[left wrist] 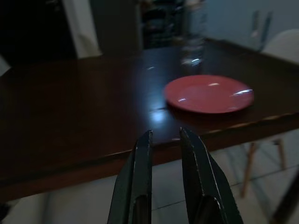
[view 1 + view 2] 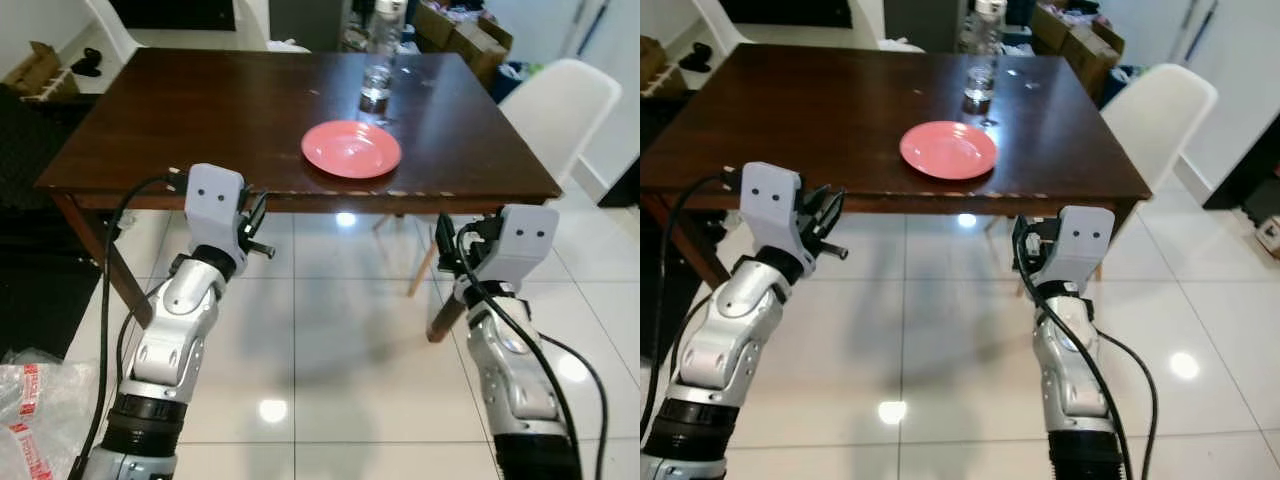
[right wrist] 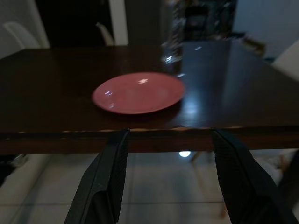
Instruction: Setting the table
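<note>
Right gripper (image 2: 449,252) hangs below the table's (image 2: 180,110) near edge, toward its right corner, holding nothing. In the head views your left gripper (image 2: 255,225) sits just under the near edge, left of middle. A pink plate (image 2: 351,148) lies close to the near edge, right of centre; a clear bottle (image 2: 376,88) stands behind it, with a white chair (image 2: 555,110) off the right side.

Left wrist view: fingers (image 1: 138,186) nearly closed, only a slit between, nothing held.

Right wrist view: fingers (image 3: 105,179) spread wide, plate straight ahead above them.

Risk, as a judgement: raise either arm carelessly and you clip the table edge, or shove the plate into the bottle.
</note>
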{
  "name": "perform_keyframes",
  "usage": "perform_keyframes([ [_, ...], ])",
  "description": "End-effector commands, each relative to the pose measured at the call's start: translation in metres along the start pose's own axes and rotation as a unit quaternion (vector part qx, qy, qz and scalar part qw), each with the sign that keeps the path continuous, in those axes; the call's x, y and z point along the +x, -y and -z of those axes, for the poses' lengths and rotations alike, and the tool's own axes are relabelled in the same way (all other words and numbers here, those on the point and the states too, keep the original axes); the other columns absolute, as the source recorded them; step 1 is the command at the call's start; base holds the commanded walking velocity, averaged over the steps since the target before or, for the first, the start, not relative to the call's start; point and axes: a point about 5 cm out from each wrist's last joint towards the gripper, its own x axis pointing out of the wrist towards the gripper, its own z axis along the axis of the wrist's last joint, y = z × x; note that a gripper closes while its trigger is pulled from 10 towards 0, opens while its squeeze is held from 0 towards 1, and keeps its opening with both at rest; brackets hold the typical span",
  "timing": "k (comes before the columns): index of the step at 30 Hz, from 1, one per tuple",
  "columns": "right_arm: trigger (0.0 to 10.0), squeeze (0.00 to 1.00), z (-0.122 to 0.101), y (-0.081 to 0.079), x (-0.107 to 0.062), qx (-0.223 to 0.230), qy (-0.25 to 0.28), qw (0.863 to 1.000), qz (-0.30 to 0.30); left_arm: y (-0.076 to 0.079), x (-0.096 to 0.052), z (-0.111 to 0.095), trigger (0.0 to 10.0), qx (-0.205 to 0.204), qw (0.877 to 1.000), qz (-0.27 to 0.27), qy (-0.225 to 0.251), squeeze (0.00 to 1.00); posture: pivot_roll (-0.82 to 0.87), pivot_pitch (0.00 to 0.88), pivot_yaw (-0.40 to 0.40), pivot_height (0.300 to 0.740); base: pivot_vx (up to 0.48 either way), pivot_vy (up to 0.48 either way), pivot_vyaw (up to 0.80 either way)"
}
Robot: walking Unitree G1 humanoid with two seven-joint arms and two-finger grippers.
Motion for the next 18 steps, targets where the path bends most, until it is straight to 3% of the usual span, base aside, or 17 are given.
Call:
perform_keyframes([
  [1, 10.0, 0.0, 0.002, 0.007, -0.002, 0.0, -0.009, 1.0, 0.012, 0.004, -0.001, 0.002, 10.0, -0.002, 1.0, 0.007, -0.004, 0.0, -0.05, 0.055, 0.063, 0.74, 0.472, 0.0, 0.0],
  [18, 10.0, 0.0, 0.006, 0.014, -0.005, -0.001, -0.027, 0.999, 0.033, 0.015, -0.002, 0.003, 10.0, -0.009, 1.0, 0.021, -0.008, 0.0, -0.06, 0.055, 0.066, 0.74, 0.471, 0.0, -0.04],
])
